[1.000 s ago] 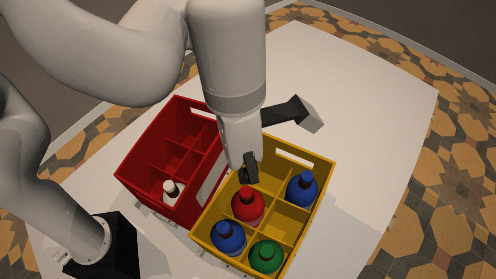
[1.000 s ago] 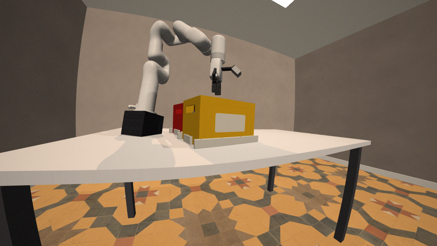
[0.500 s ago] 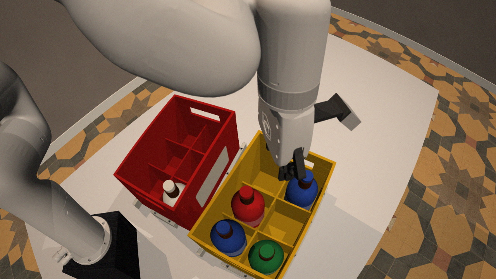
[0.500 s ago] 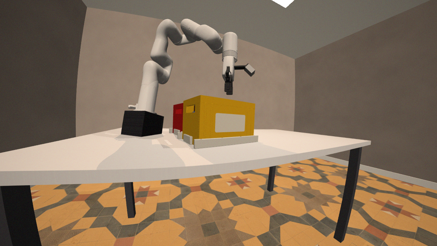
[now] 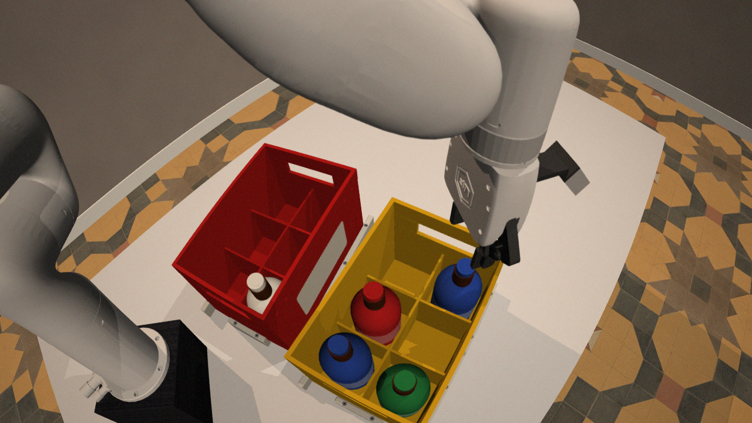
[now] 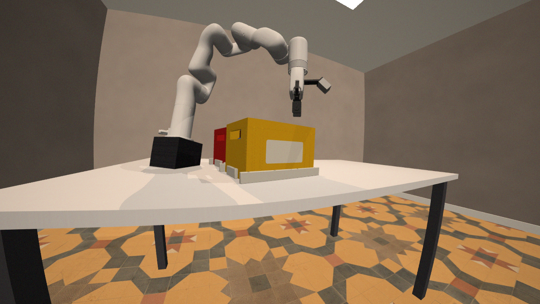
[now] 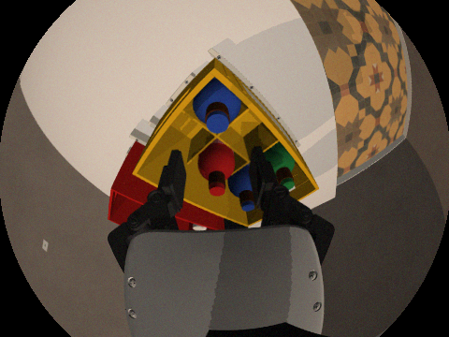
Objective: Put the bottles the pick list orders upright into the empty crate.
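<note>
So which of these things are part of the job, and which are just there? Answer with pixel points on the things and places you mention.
Part of the job:
- red crate (image 5: 210, 210) (image 6: 219, 151) (image 7: 123, 175)
- yellow crate (image 5: 446, 223) (image 6: 256, 128) (image 7: 164, 136)
- white bottle (image 5: 257, 284)
- red bottle (image 5: 376, 312) (image 7: 216, 161)
- two blue bottles (image 5: 345, 362) (image 5: 456, 289) (image 7: 240, 183) (image 7: 216, 100)
- green bottle (image 5: 402, 392) (image 7: 281, 159)

Just there:
- wall socket (image 7: 45, 245)

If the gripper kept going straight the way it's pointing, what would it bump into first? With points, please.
Probably the blue-capped bottle (image 5: 456, 292) (image 7: 217, 99) by the yellow crate's (image 5: 321, 317) (image 6: 256, 132) (image 7: 155, 144) handle-hole end. The gripper (image 5: 494, 258) (image 6: 296, 114) (image 7: 216, 160) points down; exact depth is unclear.
</note>
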Available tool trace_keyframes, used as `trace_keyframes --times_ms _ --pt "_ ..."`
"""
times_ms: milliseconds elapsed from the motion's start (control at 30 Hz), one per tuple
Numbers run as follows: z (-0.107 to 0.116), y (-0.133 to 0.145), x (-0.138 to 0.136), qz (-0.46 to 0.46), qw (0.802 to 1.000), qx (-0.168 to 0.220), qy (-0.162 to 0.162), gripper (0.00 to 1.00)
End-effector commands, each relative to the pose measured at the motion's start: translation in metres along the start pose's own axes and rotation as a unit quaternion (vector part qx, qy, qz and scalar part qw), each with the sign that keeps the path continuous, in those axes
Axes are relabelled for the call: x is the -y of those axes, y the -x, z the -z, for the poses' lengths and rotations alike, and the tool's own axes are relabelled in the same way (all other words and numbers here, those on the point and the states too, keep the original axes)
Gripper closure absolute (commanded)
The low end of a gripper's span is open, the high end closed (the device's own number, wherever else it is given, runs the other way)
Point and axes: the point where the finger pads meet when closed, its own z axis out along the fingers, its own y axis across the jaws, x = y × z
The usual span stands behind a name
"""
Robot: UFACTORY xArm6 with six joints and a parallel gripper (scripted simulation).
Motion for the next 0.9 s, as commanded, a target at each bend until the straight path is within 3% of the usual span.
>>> trace_keyframes --times_ms 0,867 --pt "0.002 -0.003 0.000 0.000 1.000 -0.002 0.000 0.35" --pt "-0.021 -0.003 0.000 0.000 1.000 -0.002 0.000 0.35"
